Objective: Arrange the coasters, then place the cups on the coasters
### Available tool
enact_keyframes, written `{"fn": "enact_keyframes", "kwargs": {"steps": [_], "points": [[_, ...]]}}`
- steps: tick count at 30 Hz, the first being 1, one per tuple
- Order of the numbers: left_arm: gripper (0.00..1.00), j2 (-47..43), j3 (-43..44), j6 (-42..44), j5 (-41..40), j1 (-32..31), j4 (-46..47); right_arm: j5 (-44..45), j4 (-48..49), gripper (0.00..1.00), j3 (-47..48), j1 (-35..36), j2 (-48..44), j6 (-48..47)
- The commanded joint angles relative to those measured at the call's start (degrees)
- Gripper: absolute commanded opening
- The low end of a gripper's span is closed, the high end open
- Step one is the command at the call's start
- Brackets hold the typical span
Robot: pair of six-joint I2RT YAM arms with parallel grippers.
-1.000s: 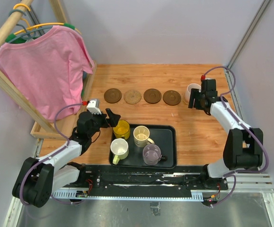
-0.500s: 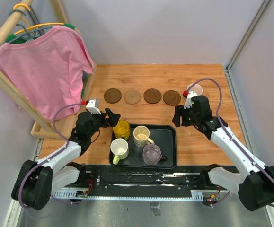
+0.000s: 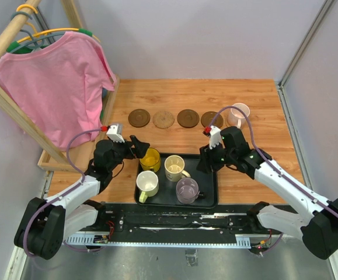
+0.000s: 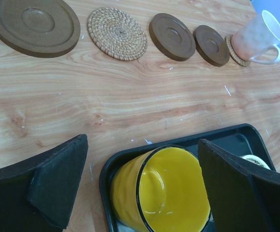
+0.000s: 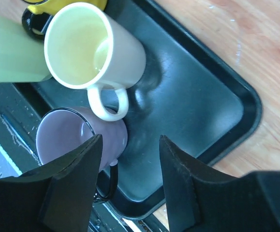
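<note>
— How does the left pincer [image 4: 144,186] stand?
— Spread wide and gripping nothing. The yellow cup [image 4: 164,193] sits between its fingers at the black tray's [image 3: 208,195] far-left corner, with a visible gap only on the left.
— And the right pincer [image 5: 130,179]?
— Parted and empty, over bare tray floor beside the grey-purple cup [image 5: 77,140] and the cream cup [image 5: 94,48].
— Farther off?
— Open wood, then four coasters [image 4: 118,33] in a row. The pink cup [image 4: 256,38] stands on the fifth, rightmost.
</note>
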Motion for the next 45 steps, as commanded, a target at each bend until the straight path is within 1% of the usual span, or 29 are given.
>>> {"fn": "enact_keyframes", "kwargs": {"steps": [1, 9, 19, 29, 36, 45], "points": [[1.00, -1.5, -1.0, -0.7, 0.4, -0.4, 2.0, -5.3, 2.7, 0.50, -0.2, 2.1, 3.1, -0.4], [1.00, -1.5, -1.2, -0.6, 0.1, -0.7, 1.9, -6.7, 3.0, 0.43, 0.8, 3.7, 5.7, -1.3], [1.00, -1.3, -1.3, -0.7, 0.2, -0.8, 2.3, -6.1, 4.0, 0.42, 1.3, 5.0, 10.4, -2.4], [1.00, -1.1, -1.3, -0.9, 0.2, -0.8, 2.4, -8.5, 3.2, 0.43, 1.4, 6.3, 12.4, -3.3], [1.00, -2.1, -1.5, -0.8, -0.3, -0.7, 1.6, -8.5, 3.5, 0.45, 2.7, 9.2, 15.8, -3.6], [1.00, -2.8, -1.5, -0.4, -0.5, -0.8, 0.9, -4.9, 4.5, 0.48, 4.9, 12.0, 19.5, -3.7]]}}
